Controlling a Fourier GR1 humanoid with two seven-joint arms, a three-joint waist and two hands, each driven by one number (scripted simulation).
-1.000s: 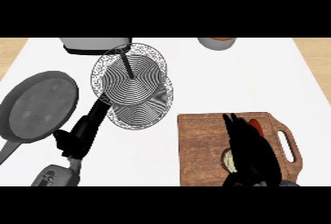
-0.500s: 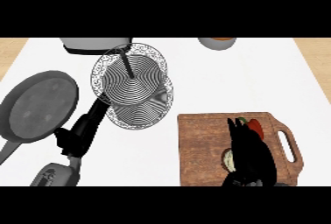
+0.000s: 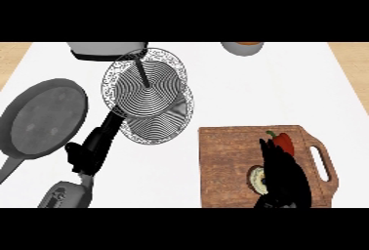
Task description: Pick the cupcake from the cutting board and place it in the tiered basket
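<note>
Cupcake sits on the cutting board, lower middle, partly covered by the right hand; much of its pale round top shows at the hand's left side. Right hand's fingers lie over it, pointing up the board. Can't tell if they're curled on the cupcake or just resting above it. Red pepper on the board just past the fingertips, its lower end hidden by them. Board's handle loop at right edge, bottom edge cut off. Tiered basket well apart, upper left of the board, wire tiers overlapping. Left hand beside the basket's lower tier, fingers straight. Frying pan far left, handle cut off. Pot and bowl clipped at top.
</note>
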